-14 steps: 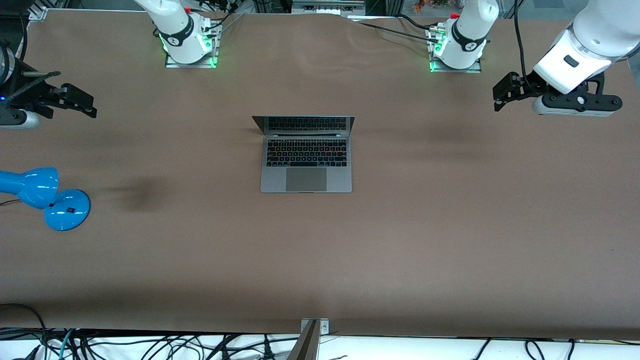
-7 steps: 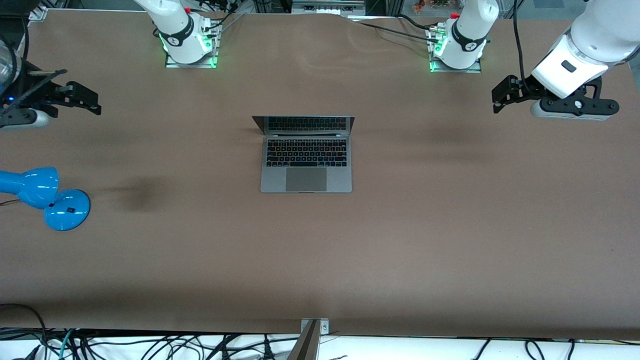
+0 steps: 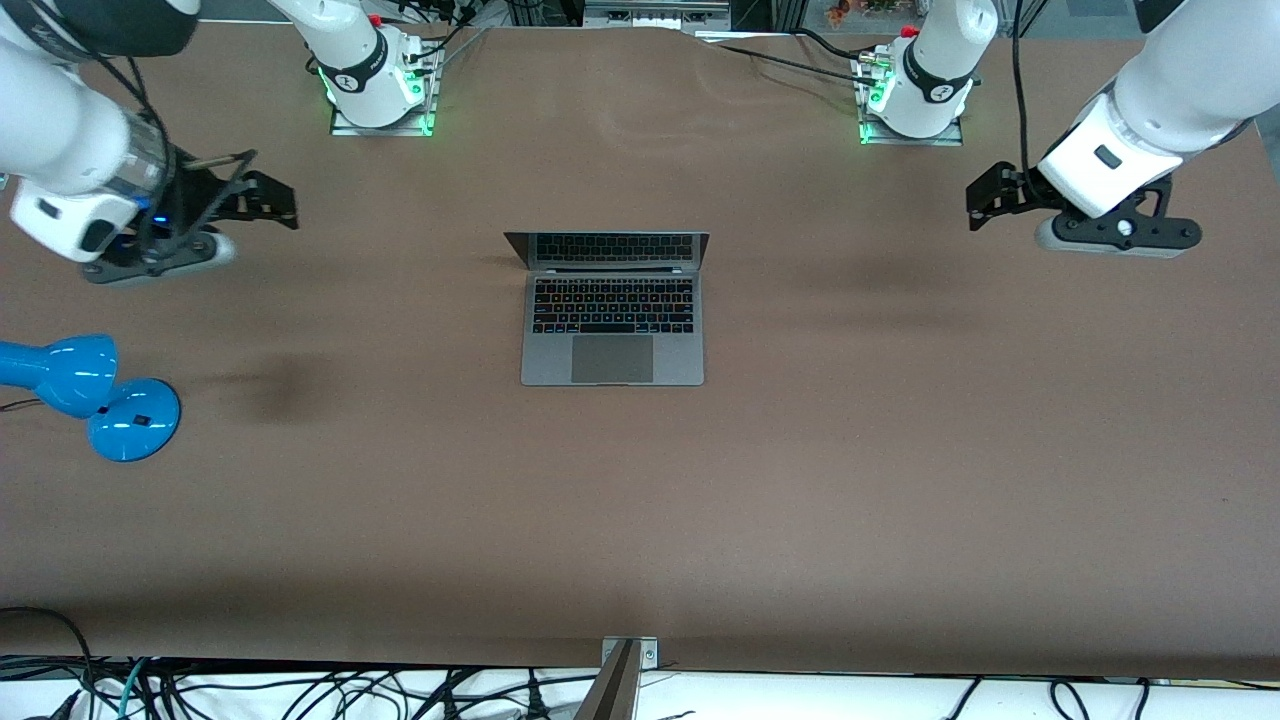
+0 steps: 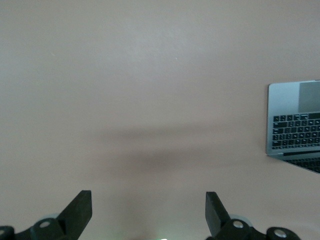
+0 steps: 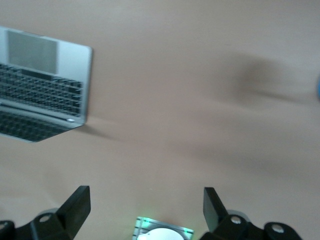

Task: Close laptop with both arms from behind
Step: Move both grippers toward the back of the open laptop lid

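Centrally, the laptop [image 3: 612,308] stood open; left gripper [image 3: 985,198] at upper right and right gripper [image 3: 268,200] at upper left, both spread, should approach its lid evenly

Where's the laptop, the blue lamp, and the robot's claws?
laptop [image 3: 612,358]: front view, trackpad.
lamp [image 3: 134,419]: front view, round base.
left claw [image 3: 983,199]: front view, between fingertips.
right claw [image 3: 276,204]: front view, between fingertips.

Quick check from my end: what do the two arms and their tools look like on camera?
Both arms are white with black joint bands. The left arm trails a black cable; the right arm has thin black cables too. Each carries a black two-finger tool: left tool, right tool. Their bases glow green.
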You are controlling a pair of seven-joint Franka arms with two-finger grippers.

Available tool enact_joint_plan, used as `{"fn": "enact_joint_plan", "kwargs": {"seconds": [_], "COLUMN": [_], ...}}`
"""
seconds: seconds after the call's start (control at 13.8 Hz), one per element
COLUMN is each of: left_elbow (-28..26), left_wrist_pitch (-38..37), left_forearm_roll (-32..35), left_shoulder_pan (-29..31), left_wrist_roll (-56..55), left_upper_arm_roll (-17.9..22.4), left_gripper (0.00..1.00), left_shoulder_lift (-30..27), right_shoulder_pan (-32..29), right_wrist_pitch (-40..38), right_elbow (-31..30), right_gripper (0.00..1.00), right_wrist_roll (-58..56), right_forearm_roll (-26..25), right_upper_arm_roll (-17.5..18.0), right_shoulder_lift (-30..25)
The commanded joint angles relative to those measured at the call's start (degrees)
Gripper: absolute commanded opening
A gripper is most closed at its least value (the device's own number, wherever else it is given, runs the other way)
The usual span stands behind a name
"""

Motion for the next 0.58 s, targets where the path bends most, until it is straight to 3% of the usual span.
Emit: {"fn": "enact_joint_plan", "kwargs": {"seconds": [0.0, 0.15, 0.36, 0.51], "left_elbow": [0.0, 0.0, 1.0, 1.0], "left_wrist_pitch": [-1.9, -2.6, -2.1, -1.0], "left_forearm_roll": [-2.5, -2.7, -2.8, -3.9], "left_shoulder_pan": [-0.2, -0.2, -0.2, -0.3], "left_wrist_roll": [-3.0, -8.3, -18.2, -21.5], "left_upper_arm_roll": [-2.8, -8.0, -16.1, -19.0], "left_gripper": [1.00, 1.00, 1.00, 1.00], "left_shoulder_lift": [1.0, 2.3, 6.2, 7.9], "right_shoulder_pan": [0.0, 1.8, 8.0, 11.6], "right_wrist_pitch": [1.7, 2.1, 4.6, 5.9], "right_elbow": [-1.1, -1.1, -1.2, -1.2], "right_gripper": [1.00, 1.00, 1.00, 1.00], "right_wrist_roll": [-0.2, -0.1, 0.2, 6.8], "right_forearm_roll": [6.2, 7.9, 8.2, 9.4], "right_upper_arm_roll": [3.1, 5.2, 5.3, 5.3], "right_shoulder_lift": [0.8, 2.7, 5.7, 7.4]}}
